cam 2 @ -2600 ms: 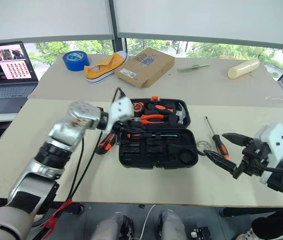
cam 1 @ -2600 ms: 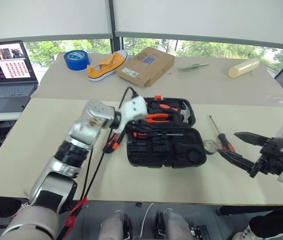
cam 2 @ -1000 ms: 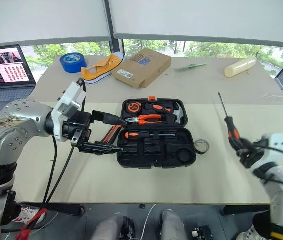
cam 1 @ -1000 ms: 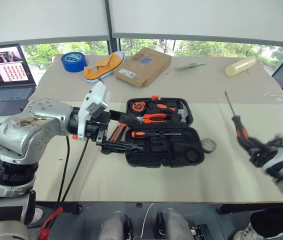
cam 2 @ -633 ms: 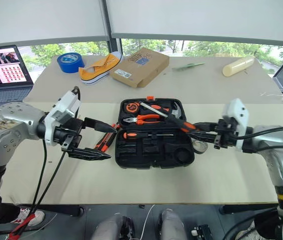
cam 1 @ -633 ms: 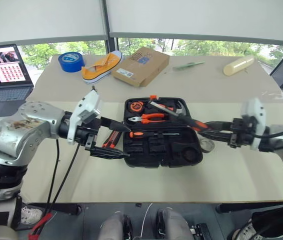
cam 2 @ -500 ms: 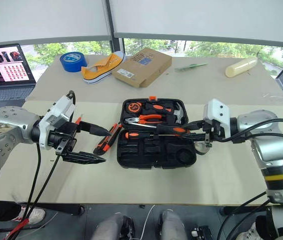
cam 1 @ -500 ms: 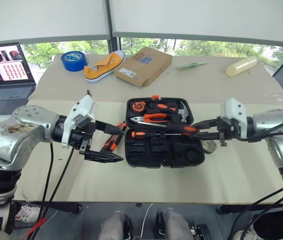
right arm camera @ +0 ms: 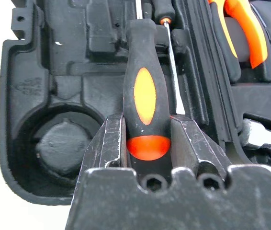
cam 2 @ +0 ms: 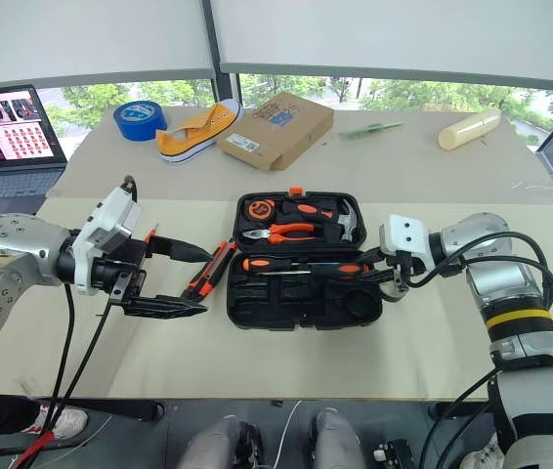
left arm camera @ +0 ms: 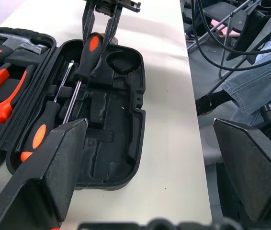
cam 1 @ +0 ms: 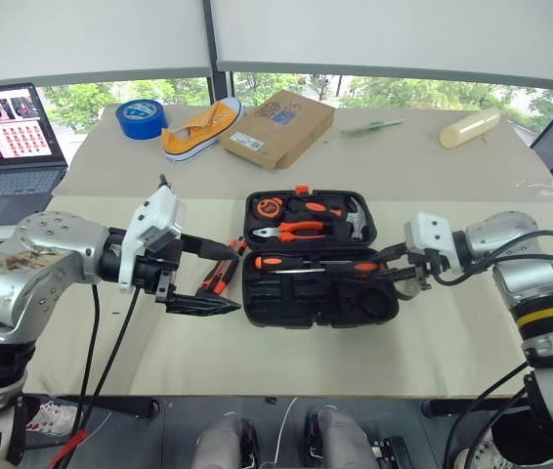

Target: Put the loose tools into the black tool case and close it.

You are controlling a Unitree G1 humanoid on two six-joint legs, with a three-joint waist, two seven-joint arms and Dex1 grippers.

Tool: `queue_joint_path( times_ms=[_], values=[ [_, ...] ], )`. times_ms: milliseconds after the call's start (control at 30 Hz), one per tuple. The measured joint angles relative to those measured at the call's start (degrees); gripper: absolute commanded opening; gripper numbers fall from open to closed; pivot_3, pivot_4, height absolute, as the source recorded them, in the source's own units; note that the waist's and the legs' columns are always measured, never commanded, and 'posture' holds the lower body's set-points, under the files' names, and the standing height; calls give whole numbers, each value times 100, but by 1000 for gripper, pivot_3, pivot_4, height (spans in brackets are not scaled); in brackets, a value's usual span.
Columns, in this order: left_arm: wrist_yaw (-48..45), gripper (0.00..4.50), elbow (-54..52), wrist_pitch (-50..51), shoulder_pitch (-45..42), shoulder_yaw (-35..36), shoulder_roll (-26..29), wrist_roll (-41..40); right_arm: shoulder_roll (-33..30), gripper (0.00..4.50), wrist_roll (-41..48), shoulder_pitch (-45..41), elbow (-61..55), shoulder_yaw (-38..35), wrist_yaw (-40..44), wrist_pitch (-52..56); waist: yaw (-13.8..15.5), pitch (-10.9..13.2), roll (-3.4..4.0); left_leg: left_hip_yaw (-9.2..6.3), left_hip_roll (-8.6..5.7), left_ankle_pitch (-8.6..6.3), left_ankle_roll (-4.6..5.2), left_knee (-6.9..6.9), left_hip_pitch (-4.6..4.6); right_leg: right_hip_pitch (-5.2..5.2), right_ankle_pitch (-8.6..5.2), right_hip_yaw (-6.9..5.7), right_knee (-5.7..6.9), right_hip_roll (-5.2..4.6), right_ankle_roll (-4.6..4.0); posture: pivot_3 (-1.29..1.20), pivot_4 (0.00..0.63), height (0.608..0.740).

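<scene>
Nearest the desk's front edge, toward the left side, the left gripper (cam 1: 203, 277) is held wide open w/ nothing in it, hovering just left of the black tool case (cam 1: 316, 293). The case lies open near the middle of the desk; its front half has mostly empty recesses, incl. a round one at the right. Over that half the right gripper (right arm camera: 147, 139) is clamped on the handle of a black-and-orange screwdriver (cam 1: 340, 265), shaft pointing left, held low over a long slot but prob. not yet seated. A second screwdriver (cam 1: 281, 262) is already laid in the next slot. Just left of the case, a black-and-orange utility knife (cam 2: 201, 277) is left loose on the desk; a small grey tape roll (cam 1: 411, 285) is partly seen at the case's right edge behind the right gripper. The rear half holds pliers (cam 1: 296, 231), hammer and tape measure. Judged: roughly a third done – held screwdriver to be released, knife and roll to be stowed, lid to be shut. Tester screwdriver can't be made out.
</scene>
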Motion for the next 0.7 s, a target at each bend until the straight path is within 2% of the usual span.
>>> queue_joint_path(
  times_ms=[67, 100, 200, 400, 467, 500, 567, 700],
  values=[
    [20, 4500, -1, -5, 11, 0, 0, 0, 21, 952, -25, 0, 94, 0, -5, -75, -1, 0, 0, 0, 0, 0, 0, 0, 1, 0, 0, 1, 0, 0, 0, 0, 150, 731],
    [24, 4500, -1, -14, 11, 0, 0, 1, 22, 1452, -46, -9, 109, 0, -3, -82, -1, 0, 0, 0, 0, 0, 0, 0, 1, 0, 0, 1, 0, 0, 0, 0, 150, 731],
    [25, 4500, -1, -29, 11, 0, 0, 4, 22, 2281, -69, -29, 111, 0, 0, -80, -4, 0, 0, 0, 0, 0, 0, 0, 1, 0, 1, 1, 1, 0, -1, 0, 150, 731],
    [19, 4500, 22, -78, 10, -1, -1, 16, 212, 4324, 139, -140, -70, -132, -64, 552, -11, 0, 1, 0, 1, 0, 0, 0, 1, -2, 21, 1, 2, 1, -36, 0, 150, 731],
    [18, 4500, 41, -155, 9, -2, -1, 23, 319, 4324, 324, -211, -352, -255, -148, 986, -10, 0, 1, 0, 2, 0, -1, 0, 1, -2, 22, 1, 2, 2, -38, 0, 150, 731],
    [17, 4500, 49, -172, 9, -2, -2, 27, 361, 4163, 433, -222, -530, -290, -166, 1192, -10, 0, 1, 0, 3, 0, -1, -1, 0, -2, 22, 1, 2, 2, -38, 0, 150, 731],
    [15, 4500, 57, -205, 9, -5, -2, 34, 420, 3634, 515, -217, -738, -307, -193, 1451, -9, 0, 1, 0, 2, 0, -1, 0, 0, -2, 23, 0, 2, 2, -39, 0, 150, 731],
    [1, 4500, 93, -275, 9, -16, -2, 52, 577, 2249, 609, -133, -1012, -303, -362, 1704, 4, 0, 1, 0, 0, 0, -1, 0, -1, -1, 23, -1, 1, 0, -39, 0, 150, 731]
  ],
)
